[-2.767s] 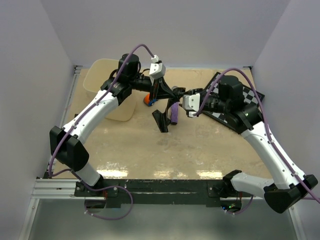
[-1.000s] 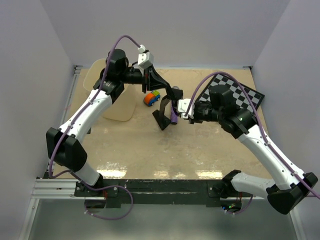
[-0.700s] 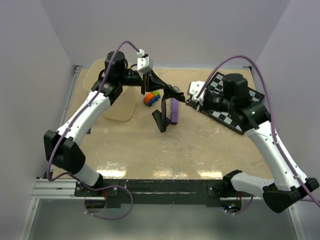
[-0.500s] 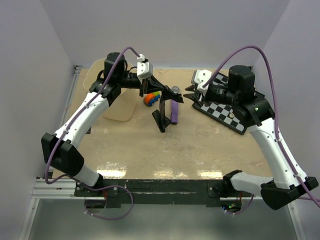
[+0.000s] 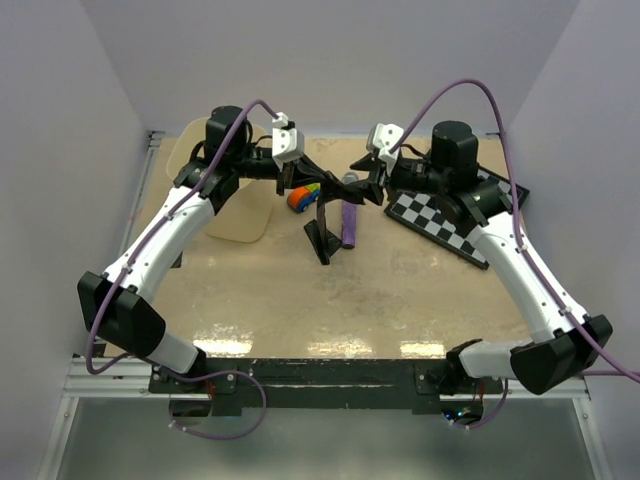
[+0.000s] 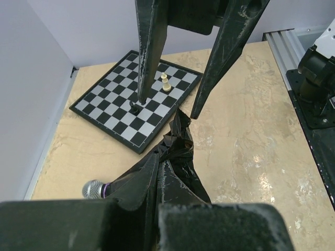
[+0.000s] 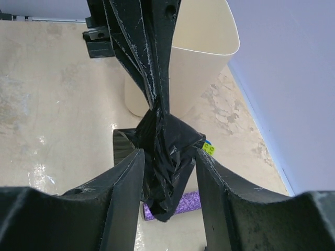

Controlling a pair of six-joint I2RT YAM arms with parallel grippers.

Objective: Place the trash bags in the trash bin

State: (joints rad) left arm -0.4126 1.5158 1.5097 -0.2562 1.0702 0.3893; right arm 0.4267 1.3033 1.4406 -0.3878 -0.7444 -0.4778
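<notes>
Dark glossy film: the trash bags point(image 6: 178, 151) are crinkled and bunched into a rope. They are held up over the tabletop point(image 5: 330, 310) near the middle of the far edge, and their lower folds trail down to the surface.
Left gripper point(image 7: 157, 103): clenched on the top of the bunch, with both fingers pressed together and film pinched between them.
Right gripper point(image 7: 167, 151): fingers spread, one on each side of the bunched film just below the other gripper's pinch. It is not clamped on the film, and whether the pads touch it cannot be told.
Trash bin point(image 5: 243, 215): cream plastic, upright with its mouth up, in the far-left corner. The left arm reaches across it. The bag is outside it, on the side toward the right edge.
Purple cylinder point(image 5: 349, 225): glittery, lying on the tabletop just beside the hanging film, on the side toward the right edge.
Toy point(image 5: 303, 196): small and many-coloured, on the tabletop between the bin and the bag, near the far edge.
Chequered board point(image 5: 450, 215): black and white, lying flat toward the far-right corner under the right arm.
Chess piece point(image 6: 165, 82): small and pale, standing on the board.
</notes>
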